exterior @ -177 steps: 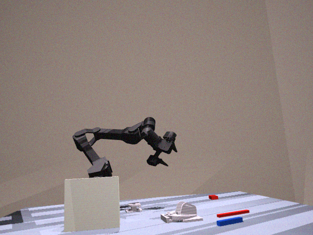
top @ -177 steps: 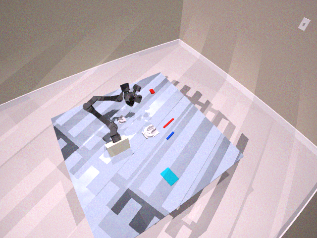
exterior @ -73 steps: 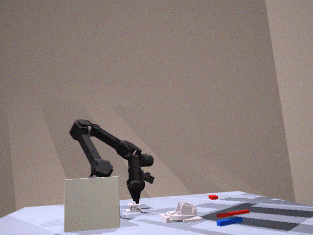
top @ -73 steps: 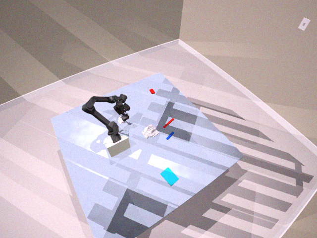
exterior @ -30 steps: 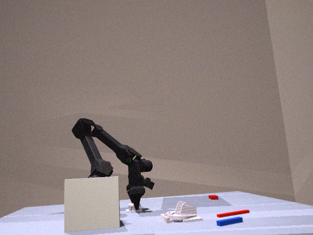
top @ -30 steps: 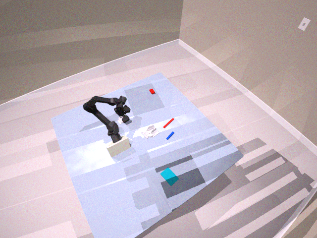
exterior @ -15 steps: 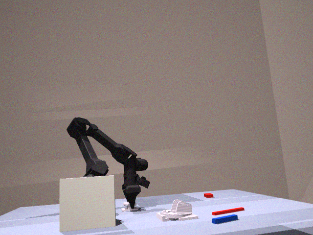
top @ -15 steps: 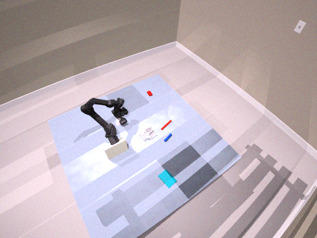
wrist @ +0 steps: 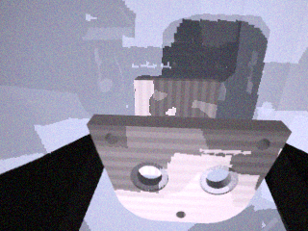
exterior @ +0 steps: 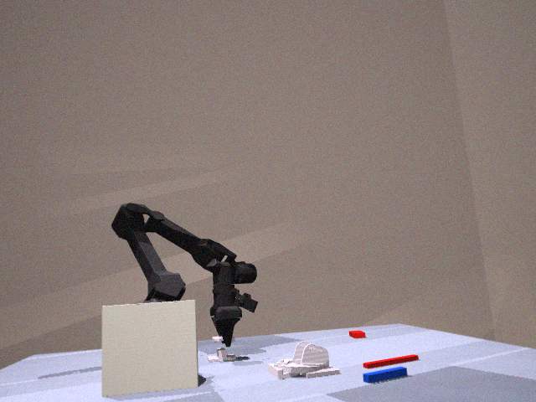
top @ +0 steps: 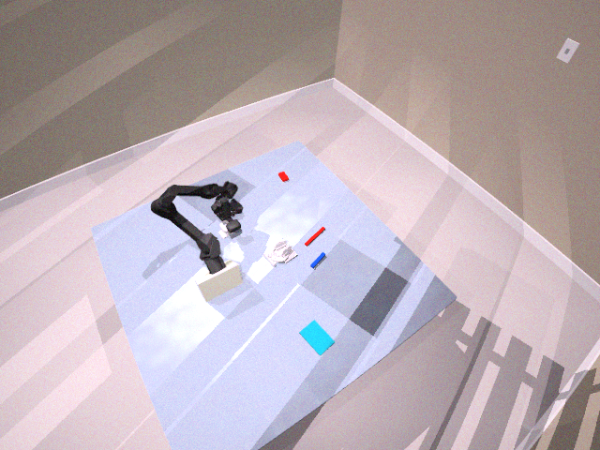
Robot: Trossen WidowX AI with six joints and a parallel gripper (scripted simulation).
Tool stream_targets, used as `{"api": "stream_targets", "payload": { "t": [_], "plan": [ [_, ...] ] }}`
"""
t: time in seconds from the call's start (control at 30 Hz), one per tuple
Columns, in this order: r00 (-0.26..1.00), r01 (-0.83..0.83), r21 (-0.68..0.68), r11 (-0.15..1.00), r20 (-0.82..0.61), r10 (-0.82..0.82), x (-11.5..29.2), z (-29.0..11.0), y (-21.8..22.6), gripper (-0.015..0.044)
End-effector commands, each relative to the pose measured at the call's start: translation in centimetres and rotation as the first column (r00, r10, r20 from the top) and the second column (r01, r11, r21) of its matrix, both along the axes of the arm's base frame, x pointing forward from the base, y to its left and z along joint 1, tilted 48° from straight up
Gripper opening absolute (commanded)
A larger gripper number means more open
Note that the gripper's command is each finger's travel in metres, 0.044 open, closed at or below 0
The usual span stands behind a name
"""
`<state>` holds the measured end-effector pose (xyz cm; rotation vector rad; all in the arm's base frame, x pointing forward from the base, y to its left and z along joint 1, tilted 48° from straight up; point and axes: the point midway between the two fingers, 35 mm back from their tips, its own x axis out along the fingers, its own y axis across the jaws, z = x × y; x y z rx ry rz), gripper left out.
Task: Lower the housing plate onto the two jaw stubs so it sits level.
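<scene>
The pale housing plate (wrist: 183,197) (exterior: 216,338) is held between the fingers of my gripper (exterior: 227,344), one finger at each side edge in the wrist view. It has two large round holes and several small ones. It hangs a little above a small white stand (exterior: 223,356), whose striped block (wrist: 192,93) shows behind the plate in the wrist view. The white base assembly with the jaws (top: 280,252) (exterior: 311,355) stands on the table, apart from my gripper, to its right in the exterior view. Its pins and stubs are too small to tell apart.
A cream upright panel (top: 220,284) (exterior: 149,347) stands by the arm's base. Beyond the assembly lie a red bar (top: 315,236) (exterior: 390,361) and a blue bar (top: 318,260) (exterior: 385,374). A small red block (top: 283,176) (exterior: 357,333) lies farther back. A cyan rectangle (top: 317,337) lies near the front.
</scene>
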<state>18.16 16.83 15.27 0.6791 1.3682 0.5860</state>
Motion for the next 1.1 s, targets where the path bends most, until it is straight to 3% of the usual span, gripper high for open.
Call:
{"api": "stream_targets", "payload": {
  "t": [0.0, 0.53, 1.07],
  "plan": [
    [1.000, -0.003, 0.004, 1.000, 0.004, 0.003, -0.1, 0.8, -0.8, 0.0351],
    [1.000, 0.017, 0.009, 1.000, -0.012, -0.016, -0.7, 3.3, -3.4, 0.0351],
    [0.879, 0.341, -0.030, 0.939, -0.344, -0.330, 2.5, 1.2, -5.4, 0.0351]
  ]
}}
